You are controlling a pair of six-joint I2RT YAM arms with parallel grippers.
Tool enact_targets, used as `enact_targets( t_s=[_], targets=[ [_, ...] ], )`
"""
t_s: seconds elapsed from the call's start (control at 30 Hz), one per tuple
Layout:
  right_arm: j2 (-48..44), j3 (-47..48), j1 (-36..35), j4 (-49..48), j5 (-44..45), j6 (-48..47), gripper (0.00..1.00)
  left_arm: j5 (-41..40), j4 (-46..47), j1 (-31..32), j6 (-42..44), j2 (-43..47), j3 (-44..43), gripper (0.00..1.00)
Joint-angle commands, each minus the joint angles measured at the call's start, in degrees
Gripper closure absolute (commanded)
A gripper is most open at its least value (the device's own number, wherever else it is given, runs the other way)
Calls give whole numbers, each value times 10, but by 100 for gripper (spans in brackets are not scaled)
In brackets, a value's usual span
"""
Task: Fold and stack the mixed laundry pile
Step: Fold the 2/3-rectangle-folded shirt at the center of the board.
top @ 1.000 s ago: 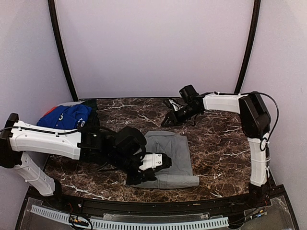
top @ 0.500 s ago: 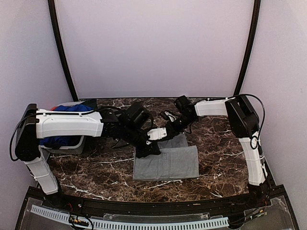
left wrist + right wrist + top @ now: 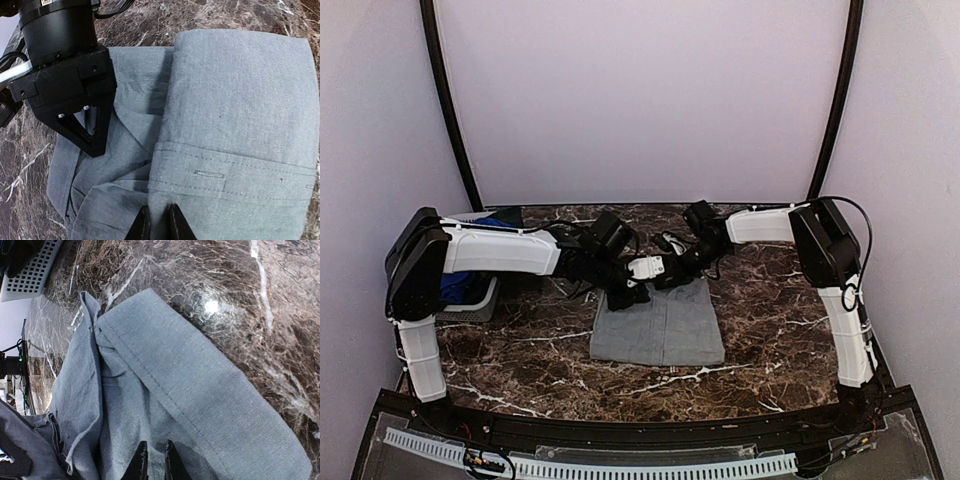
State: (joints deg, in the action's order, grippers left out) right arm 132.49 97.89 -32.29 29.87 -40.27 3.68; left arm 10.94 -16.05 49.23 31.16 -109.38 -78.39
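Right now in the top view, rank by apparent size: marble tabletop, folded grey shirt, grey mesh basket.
1. Dark marble tabletop.
2. Folded grey cloth shirt.
3. Grey perforated plastic basket, though the left arm hides most of it.

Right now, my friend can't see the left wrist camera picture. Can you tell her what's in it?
A grey shirt, folded with one layer lapped over another, lies on a dark marble table and fills most of the view. The black right gripper points down onto it on the left, and the left gripper's tips peek in at the bottom edge.
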Motion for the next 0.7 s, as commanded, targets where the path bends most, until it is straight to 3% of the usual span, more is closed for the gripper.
enact_targets(
  t_s=[0.0,0.3,0.5,0.67],
  targets=[
    [5,-11,-9,2,-14,-5,90,-18,63,-4,23,-29,11,86],
    [-33,-90,-26,-29,-8,7,91,13,63,5,-28,-36,69,83],
    [-84,-150,-48,-41,-3,10,90,19,36,67,-85,0,114,82],
    [-140,-162,-51,-32,8,12,81,47,-19,92,-146,43,115,70]
  ],
)
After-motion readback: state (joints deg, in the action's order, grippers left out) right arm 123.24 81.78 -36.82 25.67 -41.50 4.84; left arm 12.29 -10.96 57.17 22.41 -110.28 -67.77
